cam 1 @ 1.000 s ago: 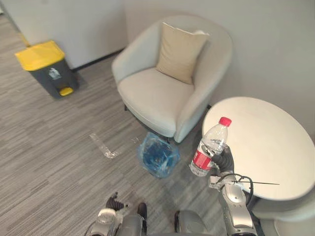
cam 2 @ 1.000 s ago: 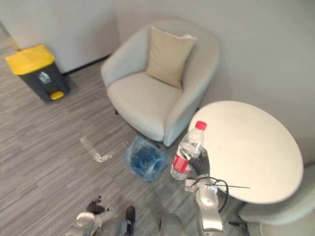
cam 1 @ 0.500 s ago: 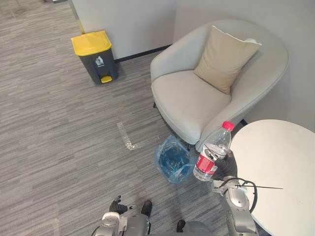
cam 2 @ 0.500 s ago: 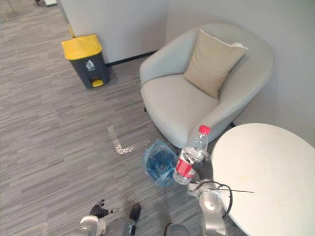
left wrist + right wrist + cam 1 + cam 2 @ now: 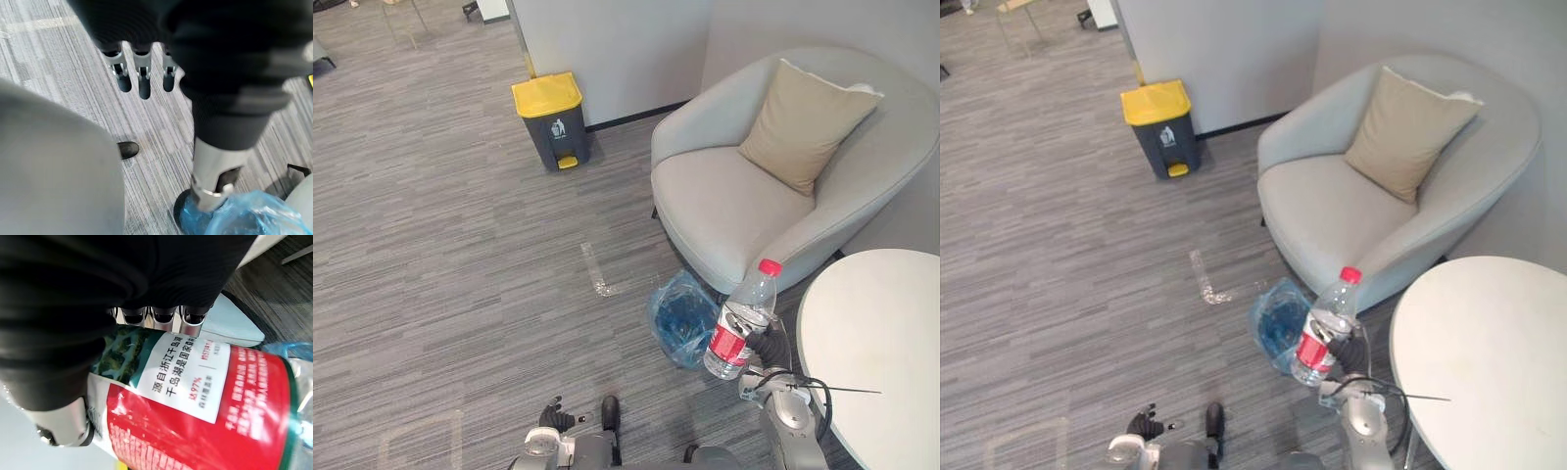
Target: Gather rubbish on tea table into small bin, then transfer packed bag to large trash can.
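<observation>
The right hand (image 5: 766, 349) grips the bottle (image 5: 741, 315) with curled fingers, upright just past the table (image 5: 881, 333) edge, beside the blue-bagged bin (image 5: 679, 315). I'd centre it over the bin's mouth, then lower before releasing. The left hand (image 5: 552, 417) hangs low, fingers loose.

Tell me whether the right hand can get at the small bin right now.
Probably yes. The right hand, shut on the water bottle, is beside the blue-bagged small bin with nothing between; the armchair stands behind the bin, out of the way.
</observation>
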